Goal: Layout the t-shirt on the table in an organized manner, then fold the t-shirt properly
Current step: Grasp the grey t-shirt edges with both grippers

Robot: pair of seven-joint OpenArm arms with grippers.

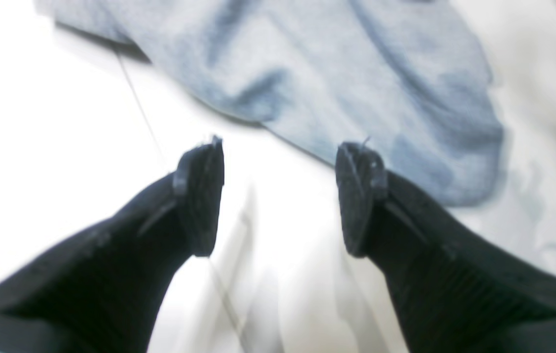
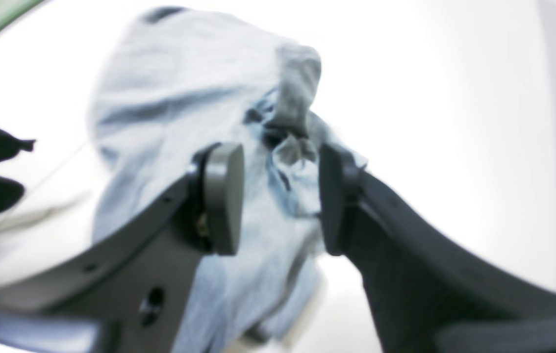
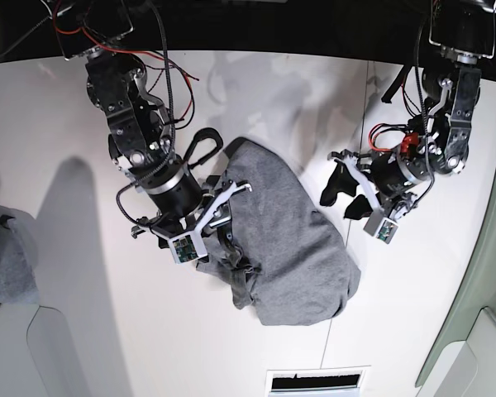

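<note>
The heather-grey t-shirt (image 3: pixel 293 244) lies in a rumpled heap mid-table (image 3: pixel 83 331), not spread flat. My right gripper (image 3: pixel 230 217) is at the heap's left edge. In the right wrist view its jaws (image 2: pixel 278 196) stand apart around a raised, crumpled bunch of the t-shirt (image 2: pixel 288 147), and the pads do not pinch it. My left gripper (image 3: pixel 341 201) hovers just off the heap's upper right edge. In the left wrist view it (image 1: pixel 280 196) is open with only white table between its fingers, and the t-shirt (image 1: pixel 337 83) lies just beyond the fingertips.
A smaller grey cloth bundle (image 3: pixel 7 256) sits at the table's left edge. A thin dark seam line (image 3: pixel 365 116) crosses the tabletop. A slotted vent (image 3: pixel 314 382) lies at the near edge. Cables (image 3: pixel 169 74) hang by the right arm's base.
</note>
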